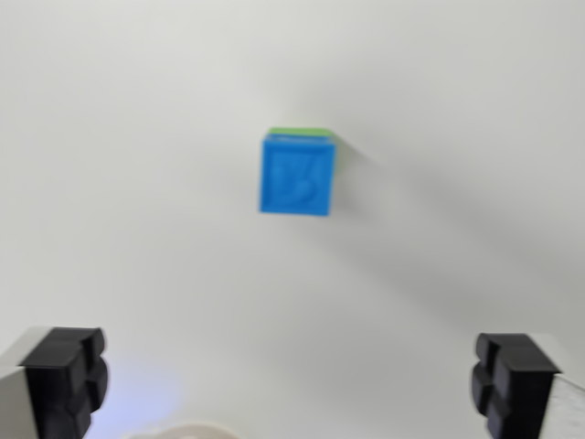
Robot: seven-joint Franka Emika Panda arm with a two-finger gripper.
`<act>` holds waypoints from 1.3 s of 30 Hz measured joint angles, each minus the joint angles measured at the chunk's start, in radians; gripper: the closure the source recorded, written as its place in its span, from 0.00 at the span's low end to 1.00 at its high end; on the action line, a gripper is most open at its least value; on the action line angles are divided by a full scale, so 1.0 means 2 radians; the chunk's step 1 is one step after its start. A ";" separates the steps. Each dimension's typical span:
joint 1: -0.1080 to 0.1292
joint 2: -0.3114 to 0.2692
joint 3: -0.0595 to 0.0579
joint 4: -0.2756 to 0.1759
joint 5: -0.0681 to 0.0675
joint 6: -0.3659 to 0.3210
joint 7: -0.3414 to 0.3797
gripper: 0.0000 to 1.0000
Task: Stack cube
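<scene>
Gripper (292, 384) spread wide with nothing held, we note blue cube (296, 176) stacked on green cube (302, 133), both well apart from fingertips (64, 380), white worktop (137, 183) beneath.

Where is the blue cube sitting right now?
In the wrist view, the blue plastic cube sits just above centre on the white table, stacked on a green cube, well clear of the open gripper.
</scene>
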 joint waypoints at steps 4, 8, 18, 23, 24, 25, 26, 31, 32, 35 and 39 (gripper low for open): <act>0.000 -0.004 0.000 0.009 0.000 -0.013 0.000 0.00; 0.000 -0.006 0.000 0.016 0.000 -0.022 0.000 0.00; 0.000 -0.007 0.000 0.023 0.000 -0.031 0.000 0.00; 0.000 -0.007 0.000 0.023 0.000 -0.031 0.000 0.00; 0.000 -0.007 0.000 0.023 0.000 -0.031 0.000 0.00; 0.000 -0.007 0.000 0.023 0.000 -0.031 0.000 0.00; 0.000 -0.007 0.000 0.023 0.000 -0.031 0.000 0.00; 0.000 -0.007 0.000 0.023 0.000 -0.031 0.000 0.00; 0.000 -0.007 0.000 0.023 0.000 -0.031 0.000 0.00; 0.000 -0.007 0.000 0.023 0.000 -0.031 0.000 0.00; 0.000 -0.007 0.000 0.023 0.000 -0.031 0.000 0.00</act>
